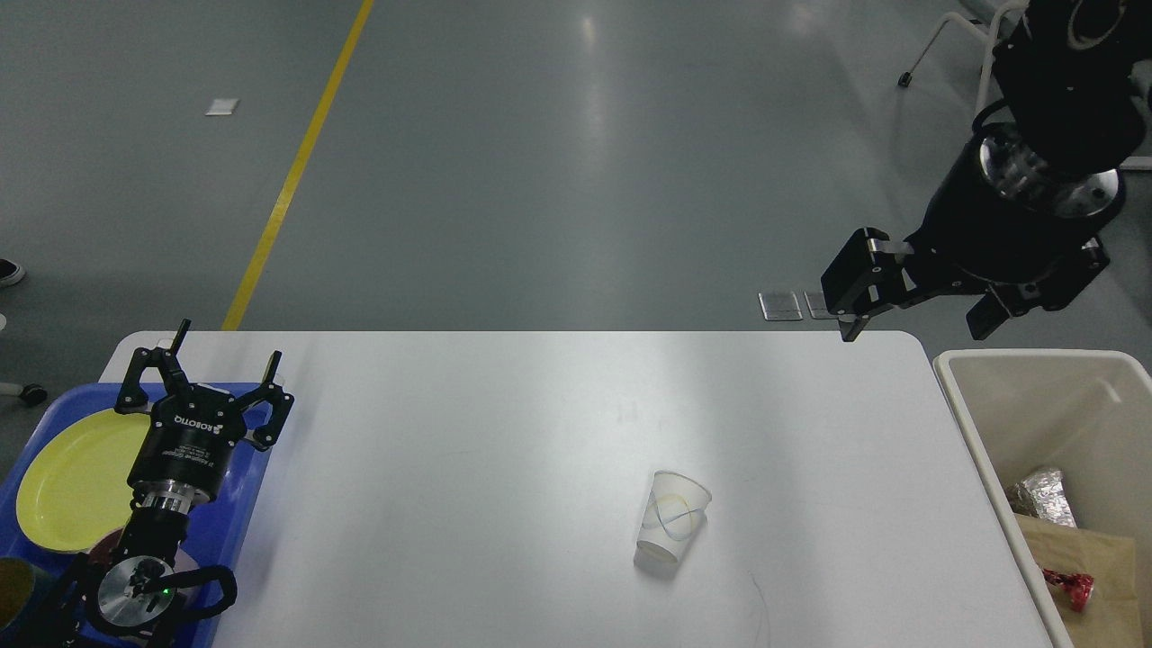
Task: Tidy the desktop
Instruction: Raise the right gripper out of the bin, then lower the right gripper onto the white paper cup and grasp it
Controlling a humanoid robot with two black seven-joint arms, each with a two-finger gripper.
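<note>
The white desktop (504, 432) fills the middle of the head view. A white paper cup (672, 519) with blue and yellow swirls stands on it, right of centre near the front. My left gripper (225, 351) is open and empty over the far corner of the blue tray (236, 504) at the left. My right gripper (913, 328) is open and empty, hanging above the desktop's far right corner, well behind and to the right of the cup.
A yellow plate (76, 481) lies in the blue tray. A beige plastic bin (976, 423) at the right edge holds crumpled foil (1042, 497), brown paper (1089, 567) and a red wrapper (1068, 587). A wheeled chair (958, 36) stands at the far right on the grey floor.
</note>
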